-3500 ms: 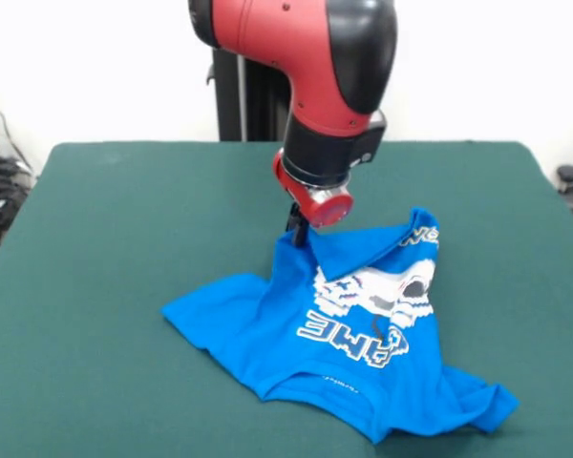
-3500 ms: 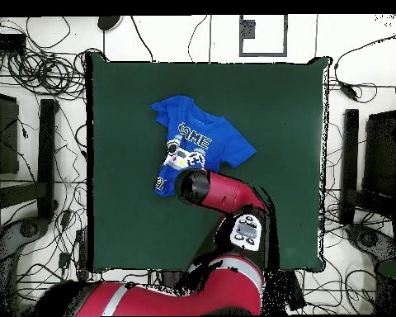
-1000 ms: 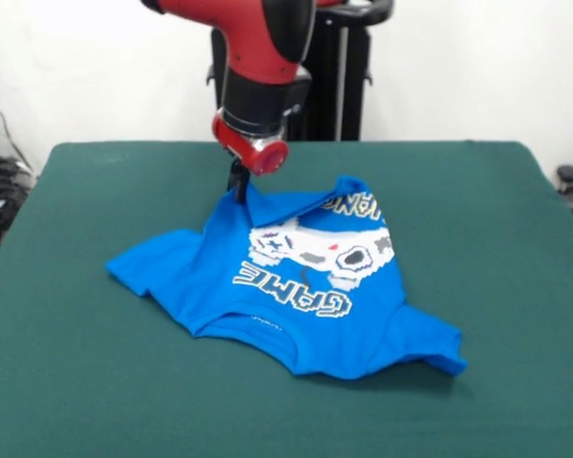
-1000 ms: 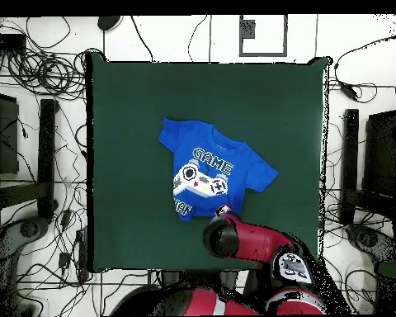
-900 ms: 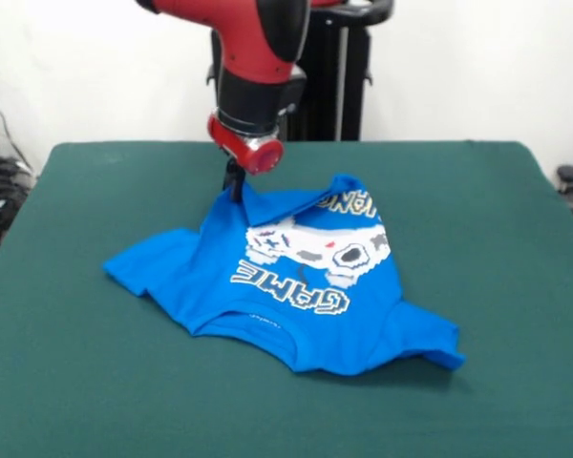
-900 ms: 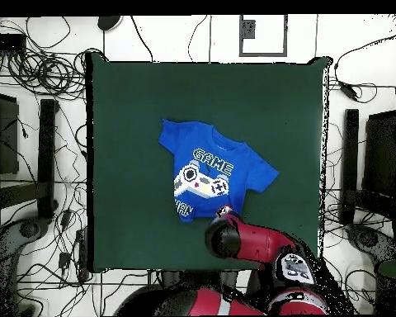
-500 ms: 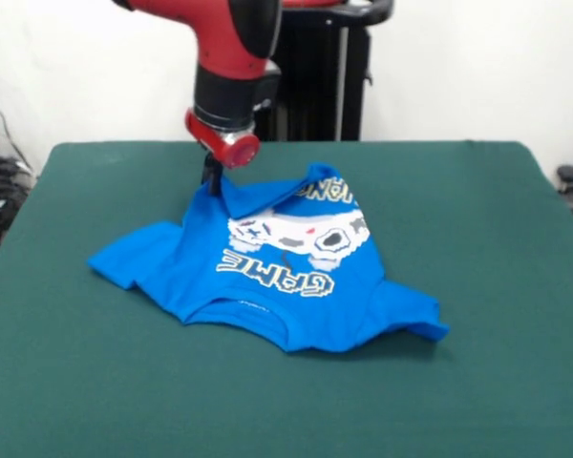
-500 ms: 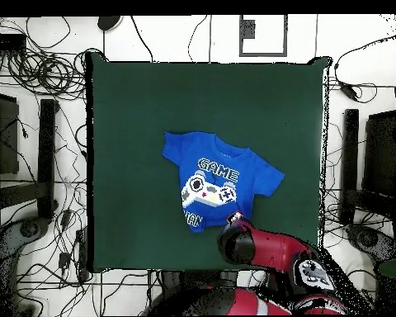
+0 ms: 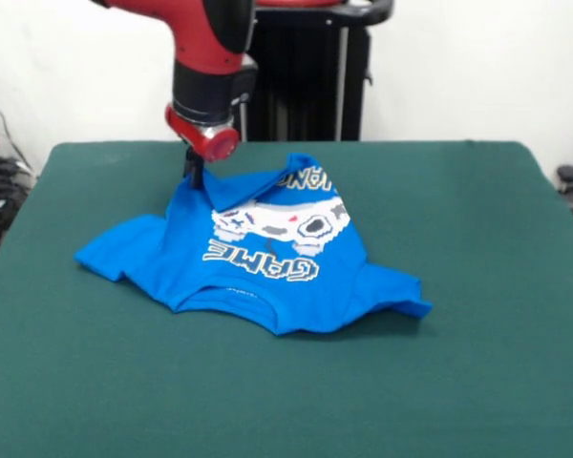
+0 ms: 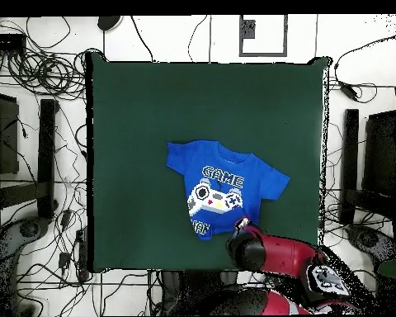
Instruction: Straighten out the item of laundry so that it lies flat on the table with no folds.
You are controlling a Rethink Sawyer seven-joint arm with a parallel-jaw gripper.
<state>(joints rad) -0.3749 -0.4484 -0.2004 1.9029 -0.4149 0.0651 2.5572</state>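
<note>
You see the small bright blue short-sleeved T-shirt [image 9: 267,262] lying print-up near the middle of the wide, dark green felt-topped bench [image 9: 477,382], its white "GAME" lettering and pixel controller print showing. In the front view, the red and black robot arm [image 9: 205,57] comes down at the shirt's 11 o'clock corner, where its black end effector [image 9: 193,172] is closed on the hem and holds that corner raised. The hem edge beside it is folded over, hiding part of the lower lettering. One sleeve lies spread toward 9 o'clock, the other toward 4 o'clock with its edge curled. In the overhead view, the shirt [image 10: 226,191] sits right of centre, the arm [image 10: 271,252] at its 5 o'clock.
</note>
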